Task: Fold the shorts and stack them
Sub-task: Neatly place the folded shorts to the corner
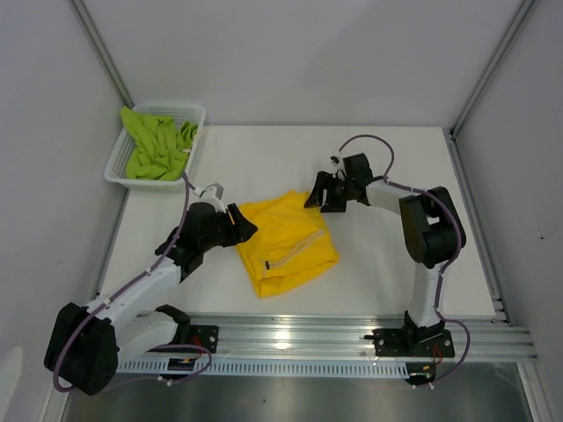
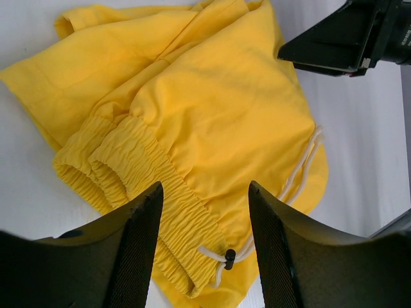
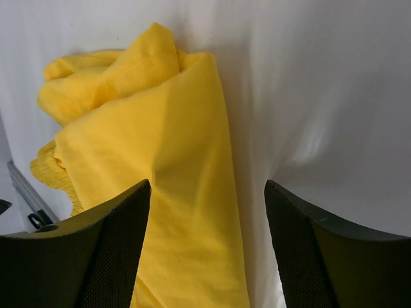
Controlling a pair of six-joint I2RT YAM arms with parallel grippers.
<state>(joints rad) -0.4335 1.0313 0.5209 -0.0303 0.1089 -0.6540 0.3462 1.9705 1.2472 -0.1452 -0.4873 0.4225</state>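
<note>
Top external view has the yellow shorts [image 1: 286,242] lying folded on the table [image 1: 378,264], between the two grippers. Both the left gripper [image 1: 244,223] and the right gripper [image 1: 318,195] stand with jaws apart at the cloth's edges, holding nothing, the right one closing, probably to pinch the cloth's edge. Well beyond the left gripper, the lime green shorts [image 1: 158,145] sit bunched in the basket [image 1: 199,112], not yet folded.

Top: high, near side, looking down at whole table [image 1: 264,149].
Wrists: close, low, facing inward.
Shared: yellow shorts [image 2: 212,122].
</note>
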